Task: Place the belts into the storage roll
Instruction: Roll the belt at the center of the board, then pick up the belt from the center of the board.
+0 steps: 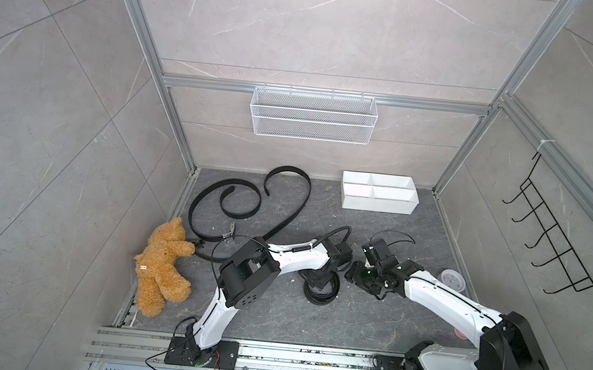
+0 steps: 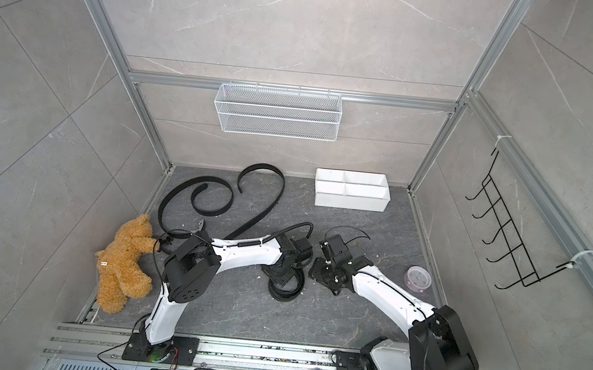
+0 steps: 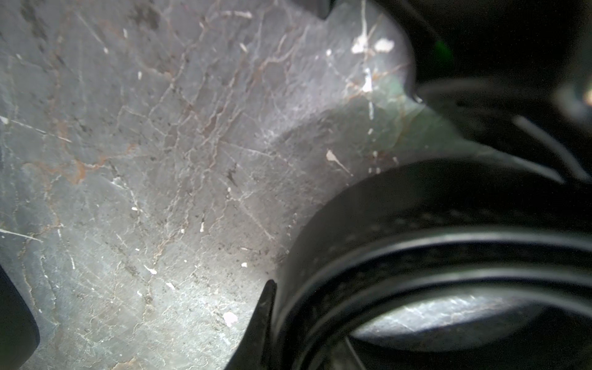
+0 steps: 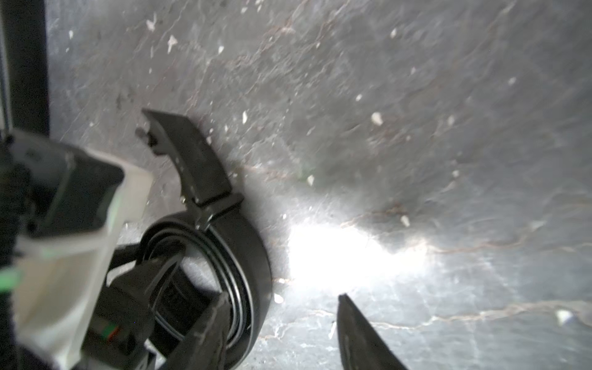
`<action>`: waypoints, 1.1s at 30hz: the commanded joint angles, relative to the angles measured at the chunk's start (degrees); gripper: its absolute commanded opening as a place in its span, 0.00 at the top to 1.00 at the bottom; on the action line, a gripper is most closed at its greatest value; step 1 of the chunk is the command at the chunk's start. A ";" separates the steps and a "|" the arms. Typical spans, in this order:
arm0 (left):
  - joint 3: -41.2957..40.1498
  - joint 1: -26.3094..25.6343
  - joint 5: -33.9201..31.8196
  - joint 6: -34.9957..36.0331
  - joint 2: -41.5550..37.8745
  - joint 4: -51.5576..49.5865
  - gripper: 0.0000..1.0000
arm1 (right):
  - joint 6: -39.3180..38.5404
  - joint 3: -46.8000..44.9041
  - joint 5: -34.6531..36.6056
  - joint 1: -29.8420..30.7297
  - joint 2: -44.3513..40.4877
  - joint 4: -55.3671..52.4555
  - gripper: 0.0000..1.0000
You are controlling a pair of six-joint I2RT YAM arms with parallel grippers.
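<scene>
At the left of both top views a teddy bear (image 1: pixel 163 265) lies beside 2 loose belts (image 1: pixel 289 170), which sprawl in open curls across the upper left of the dark floor (image 1: pixel 348 328). At centre sits the coiled belt (image 1: pixel 319 299), wound into a tight ring lying on the floor, with the left gripper (image 1: pixel 318 277) down on it. Its fingers appear clenched across the ring's wound layers, though the top views hide the contact. Just right of it the right gripper (image 4: pixel 282 298) holds its fingers spread and grasps nothing. Higher and further right, the storage roll (image 1: pixel 378 204) stands well apart, with no belt in any of its 4 compartments. The belt looks light, supple and springy, so the coil will likely unwind if let go. Pinching through all the layers, or beside the stiffer keeper (image 4: pixel 217 201), seems the safest hold. Only the right wrist view shows the free strap end (image 4: pixel 192 153) sticking out of the ring at centre left of the frame. Only the top views show the storage roll and the 2 uncoiled belts.
</scene>
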 commanded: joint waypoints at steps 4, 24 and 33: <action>-4.65 -1.79 6.18 -0.70 4.84 -0.15 1.00 | -0.06 -6.38 -0.18 5.02 -0.50 7.59 0.38; -7.04 -1.77 6.29 -0.75 3.01 2.06 1.00 | -2.60 -6.33 7.03 9.56 -3.01 7.86 0.33; -6.58 -1.78 6.72 -1.09 3.08 2.71 1.00 | -2.87 -3.56 5.84 9.56 0.20 7.68 0.33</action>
